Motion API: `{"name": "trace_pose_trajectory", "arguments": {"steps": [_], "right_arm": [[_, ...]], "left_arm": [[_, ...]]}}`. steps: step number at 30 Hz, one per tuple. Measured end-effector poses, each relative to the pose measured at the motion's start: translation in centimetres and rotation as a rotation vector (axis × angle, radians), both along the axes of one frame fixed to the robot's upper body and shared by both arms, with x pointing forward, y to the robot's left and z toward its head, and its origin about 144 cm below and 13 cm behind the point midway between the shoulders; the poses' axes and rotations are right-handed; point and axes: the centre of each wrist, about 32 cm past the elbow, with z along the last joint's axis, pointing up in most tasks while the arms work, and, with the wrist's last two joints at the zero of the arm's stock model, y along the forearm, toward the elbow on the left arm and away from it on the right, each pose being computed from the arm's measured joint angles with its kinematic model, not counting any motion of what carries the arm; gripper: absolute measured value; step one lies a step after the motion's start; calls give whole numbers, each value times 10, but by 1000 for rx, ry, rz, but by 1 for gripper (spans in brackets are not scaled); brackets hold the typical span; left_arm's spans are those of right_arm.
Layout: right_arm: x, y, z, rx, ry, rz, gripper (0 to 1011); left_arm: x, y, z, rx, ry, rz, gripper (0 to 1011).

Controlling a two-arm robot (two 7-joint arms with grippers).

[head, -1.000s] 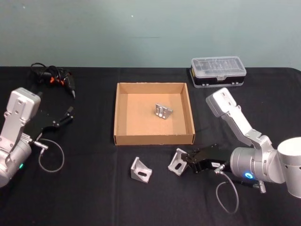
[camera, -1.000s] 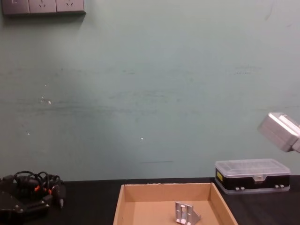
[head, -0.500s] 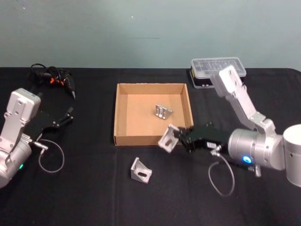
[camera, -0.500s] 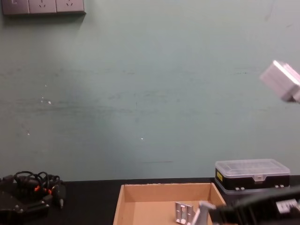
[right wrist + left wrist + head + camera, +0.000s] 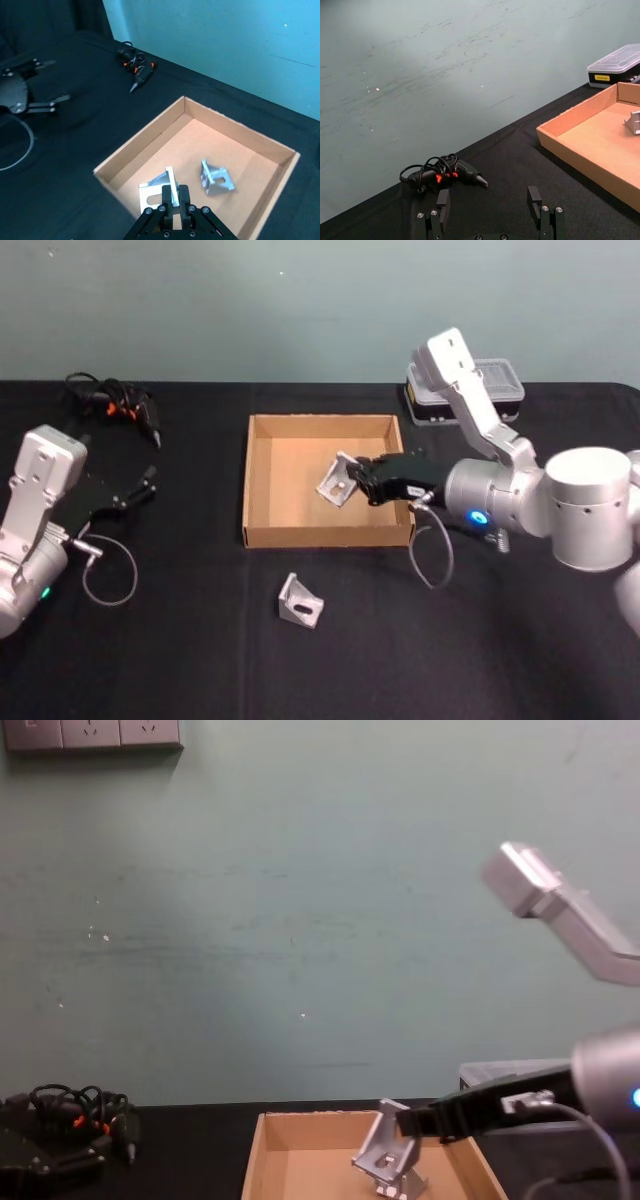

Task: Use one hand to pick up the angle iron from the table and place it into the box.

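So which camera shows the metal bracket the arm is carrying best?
The right wrist view: the held angle iron sits close, pinched in the right gripper above the box, apart from the bracket already inside. The head view shows it smaller, from above; the chest view shows it side-on over the box.

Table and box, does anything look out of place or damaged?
Nothing damaged or spilled. One angle iron lies on the table before the box; the right gripper holds a second angle iron tilted over it. The left gripper sits parked left.
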Motion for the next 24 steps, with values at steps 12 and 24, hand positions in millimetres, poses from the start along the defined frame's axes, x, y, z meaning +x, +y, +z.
{"name": "trace_pose_trajectory", "arguments": {"steps": [12, 24], "right_arm": [[45, 26, -11, -22, 26, 19, 87], [78, 47, -22, -23, 90, 35, 87]], "left_arm": [[0, 0, 0, 0, 0, 0, 1011], [0, 0, 0, 0, 0, 0, 1011]]}}
